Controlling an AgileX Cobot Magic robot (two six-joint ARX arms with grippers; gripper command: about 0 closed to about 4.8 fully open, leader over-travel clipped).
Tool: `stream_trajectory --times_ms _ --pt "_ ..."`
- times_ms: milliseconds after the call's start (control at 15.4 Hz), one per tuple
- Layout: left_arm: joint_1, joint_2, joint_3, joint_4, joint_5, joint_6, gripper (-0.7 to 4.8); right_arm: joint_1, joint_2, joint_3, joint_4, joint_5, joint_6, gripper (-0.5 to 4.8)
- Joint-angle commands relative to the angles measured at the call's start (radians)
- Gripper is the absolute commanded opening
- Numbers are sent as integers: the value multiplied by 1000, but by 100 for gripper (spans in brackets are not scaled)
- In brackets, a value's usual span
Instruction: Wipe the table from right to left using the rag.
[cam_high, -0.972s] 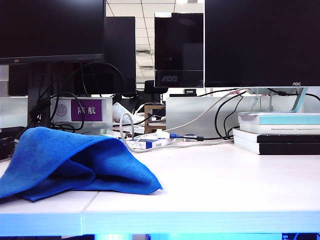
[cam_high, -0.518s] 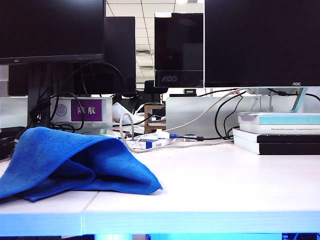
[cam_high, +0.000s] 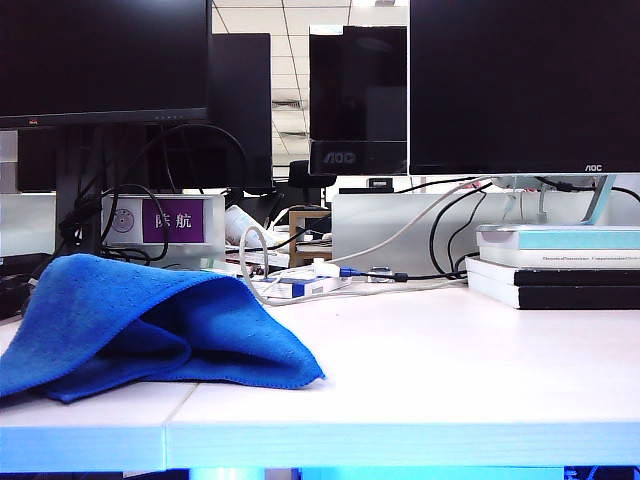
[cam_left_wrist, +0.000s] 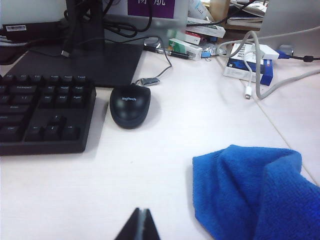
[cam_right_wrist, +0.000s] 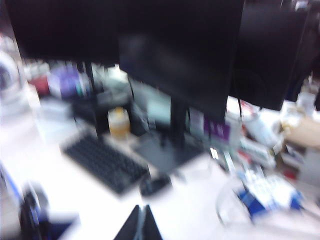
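Observation:
The blue rag (cam_high: 150, 330) lies bunched on the left part of the white table (cam_high: 420, 370) in the exterior view, with no gripper on it and neither arm in that view. In the left wrist view the rag (cam_left_wrist: 255, 192) lies beside my left gripper (cam_left_wrist: 142, 212), a short gap apart; the jaws are shut with nothing between them. The right wrist view is blurred. My right gripper (cam_right_wrist: 141, 209) is shut and empty there, high over the table (cam_right_wrist: 195, 215), facing the monitors. The rag does not show clearly in that view.
A black mouse (cam_left_wrist: 130, 104) and black keyboard (cam_left_wrist: 42, 112) lie beyond the left gripper, by a monitor base (cam_left_wrist: 82, 62). Cables (cam_high: 400, 240) and small boxes (cam_left_wrist: 250, 65) crowd the table's back. Stacked books (cam_high: 555, 265) sit at the right under a monitor (cam_high: 520, 85).

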Motion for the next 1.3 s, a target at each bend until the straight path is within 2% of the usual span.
stream_trajectory --times_ms 65,194,389,648,713,842,972,1296 --pt "-2 -2 -2 -8 1 1 -2 -111 -3 -5 191 -126 -60 -1" --pt "-2 -2 -2 -8 1 1 -1 -227 -18 -78 245 -216 -60 -1" --pt "-2 -2 -2 -8 1 1 -2 -394 -97 -211 261 -232 -58 -1" --pt "-2 -2 -2 -8 1 1 -2 -706 -346 -490 376 -232 -47 -1" --pt "-1 -2 -2 -8 1 1 -2 -827 -454 -602 396 -232 -47 -1" --pt "-1 -2 -2 -8 1 1 -2 -959 -610 -777 408 -232 -46 -1" --pt "-1 -2 -2 -8 1 1 -1 -1049 -742 -962 403 -245 -46 -1" --pt "-1 -2 -2 -8 1 1 -1 -1111 -898 -1238 294 -406 -47 -1"
